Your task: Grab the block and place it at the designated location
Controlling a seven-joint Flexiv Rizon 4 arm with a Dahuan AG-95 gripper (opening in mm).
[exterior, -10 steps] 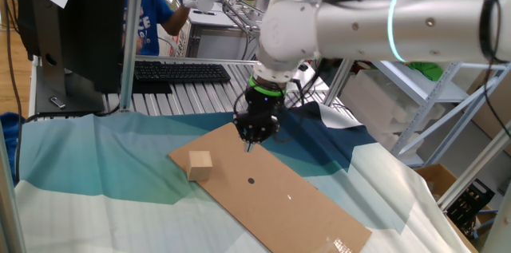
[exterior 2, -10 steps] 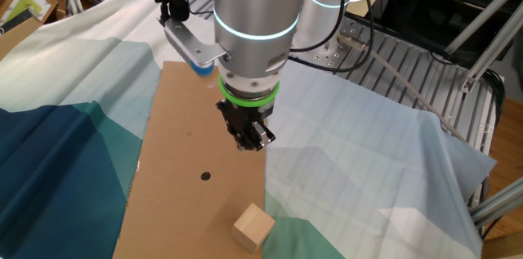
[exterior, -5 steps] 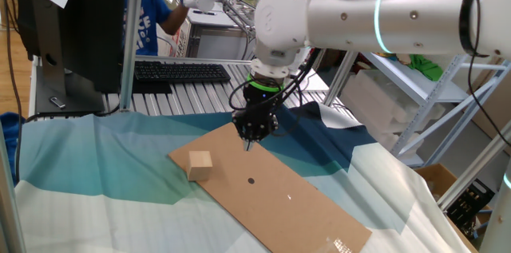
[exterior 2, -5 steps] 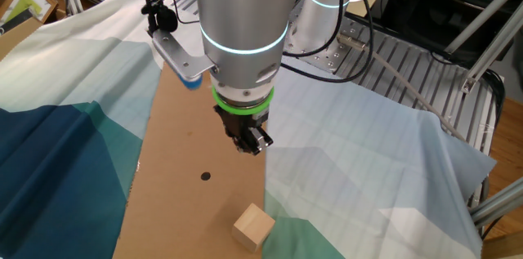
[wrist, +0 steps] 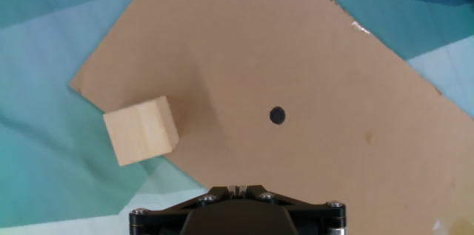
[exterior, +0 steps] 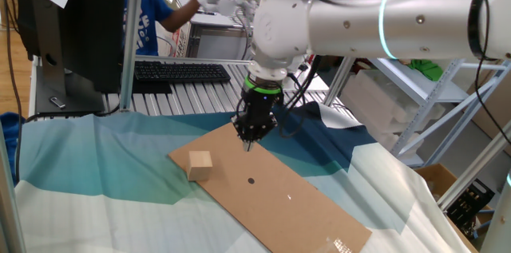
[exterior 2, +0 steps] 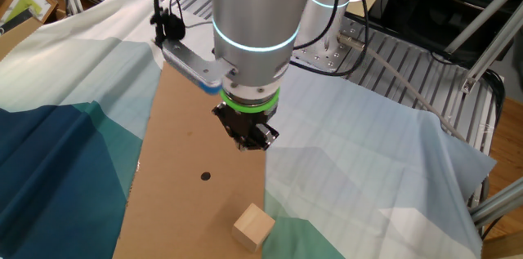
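Observation:
The block [exterior: 200,164] is a small light tan wooden cube at the left edge of the long brown cardboard sheet [exterior: 295,205]. It also shows in the other fixed view [exterior 2: 252,227] and in the hand view [wrist: 141,130]. The designated location [exterior: 251,179] is a tiny dark dot on the sheet, also seen in the other fixed view [exterior 2: 205,176] and the hand view [wrist: 277,116]. My gripper [exterior: 249,143] hangs above the sheet's far end, apart from the block, fingers together and empty. It also shows in the other fixed view [exterior 2: 251,142].
The sheet lies on a blue, teal and white cloth [exterior: 96,165]. Behind it are a keyboard [exterior: 180,71], a monitor [exterior: 88,21] and metal frame posts [exterior: 128,37]. A person in blue [exterior: 152,13] stands at the back. Small white marks [exterior: 343,245] are on the sheet.
The arm's wrist has turned and the hand has shifted slightly; the gripper stays above the sheet's far end. The block and the dot have not moved.

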